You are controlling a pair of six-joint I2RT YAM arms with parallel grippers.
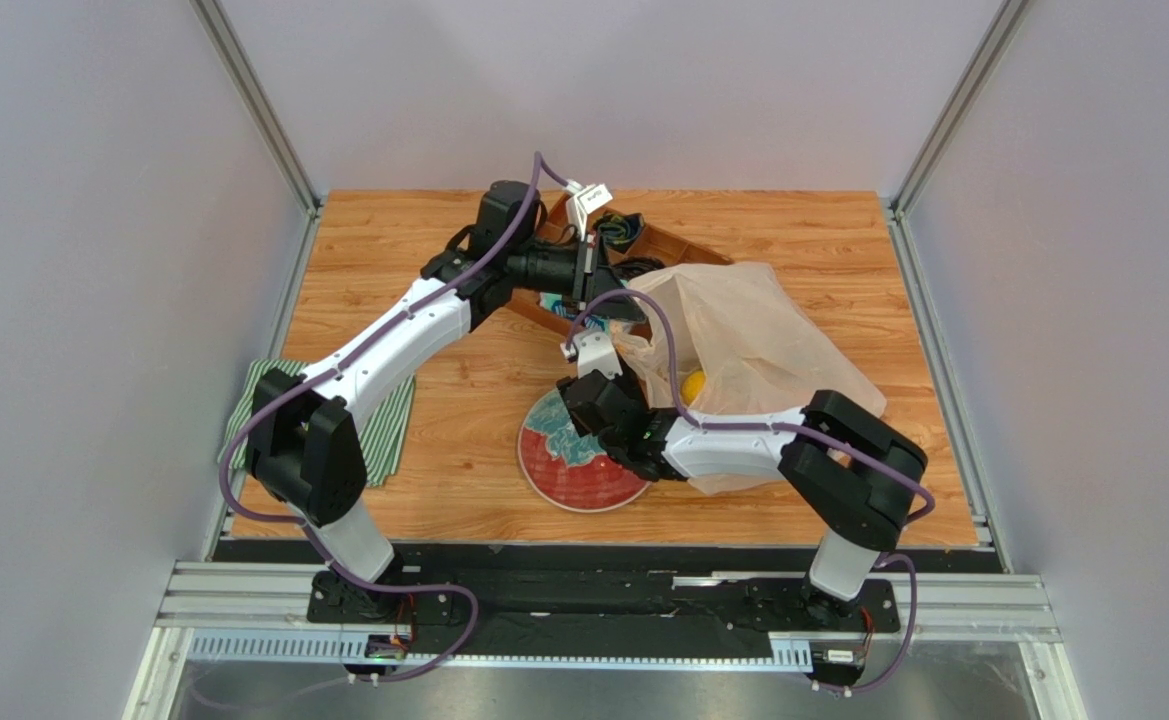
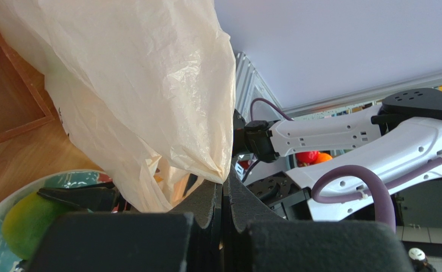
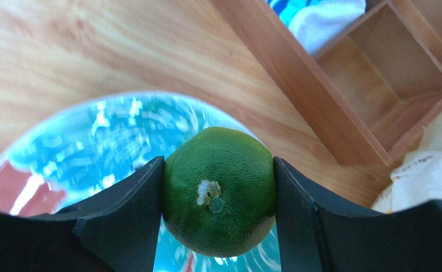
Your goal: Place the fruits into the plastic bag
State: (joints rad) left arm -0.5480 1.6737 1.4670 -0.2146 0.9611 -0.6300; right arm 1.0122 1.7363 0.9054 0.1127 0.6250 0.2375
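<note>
My right gripper (image 3: pixel 218 195) is shut on a green round fruit (image 3: pixel 218 170) and holds it just above the red-rimmed plate (image 3: pixel 87 141). In the top view this gripper (image 1: pixel 610 413) is at the plate's far edge, next to the bag's mouth. The plastic bag (image 1: pixel 748 353) lies right of centre, with a yellow fruit (image 1: pixel 691 386) showing through it. My left gripper (image 1: pixel 601 308) is shut on the bag's edge (image 2: pixel 220 164) and holds it up. The green fruit also shows low in the left wrist view (image 2: pixel 27 224).
The brown wooden tray (image 1: pixel 662 240) stands behind the bag and shows in the right wrist view (image 3: pixel 342 107). A green striped cloth (image 1: pixel 263 428) lies at the left edge. The plate (image 1: pixel 583 473) sits near the front centre.
</note>
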